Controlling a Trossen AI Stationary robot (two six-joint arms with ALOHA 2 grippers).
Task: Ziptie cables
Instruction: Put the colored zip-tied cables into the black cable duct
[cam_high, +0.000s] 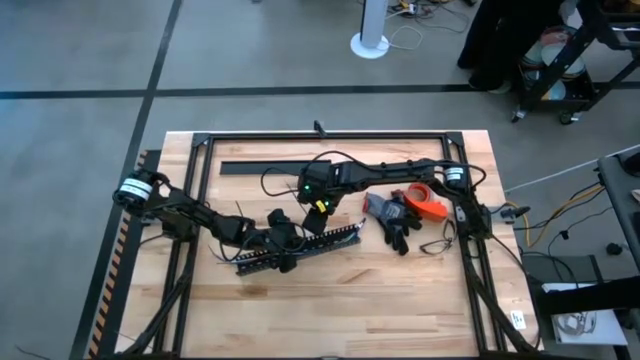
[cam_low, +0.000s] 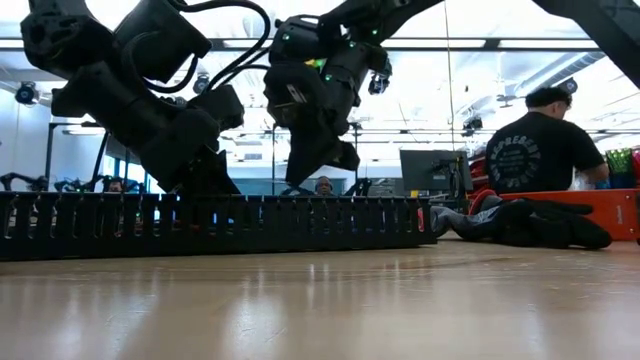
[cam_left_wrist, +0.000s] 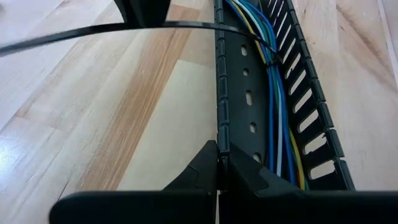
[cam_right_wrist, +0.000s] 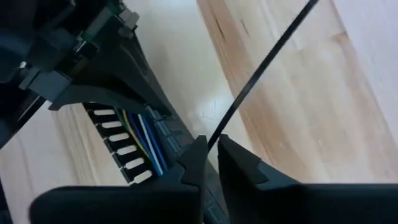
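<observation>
Cables (cam_left_wrist: 273, 106) lie inside the black duct (cam_high: 300, 248), running along its channel (blue, green, yellow and white strands in the left wrist view). A ziptie (cam_left_wrist: 118, 30) loops around the bundle and its tail stretches out over the bare table (cam_high: 400, 300), away from the duct.

Right gripper (cam_right_wrist: 210, 155) is pinched shut on the ziptie, which runs as a thin dark strip up and away from its fingertips; the duct with the cables sits just beside it. In the high view this gripper (cam_high: 318, 215) hangs over the duct's right half, arm reaching in from the right.

Left gripper (cam_left_wrist: 219, 163) is clamped on the duct's far wall, fingertips closed tight on the edge. In the high view it (cam_high: 278, 240) sits at the duct's middle, just beside the right gripper.

Duct lies diagonally at table centre. A second long black strip (cam_high: 265, 167) rests near the far edge. Black gloves (cam_high: 392, 222) and an orange tape roll (cam_high: 425, 201) lie to the right, the gloves right by the duct's end.

Low view: a person (cam_low: 540, 150) in a dark shirt stands beyond the table.
</observation>
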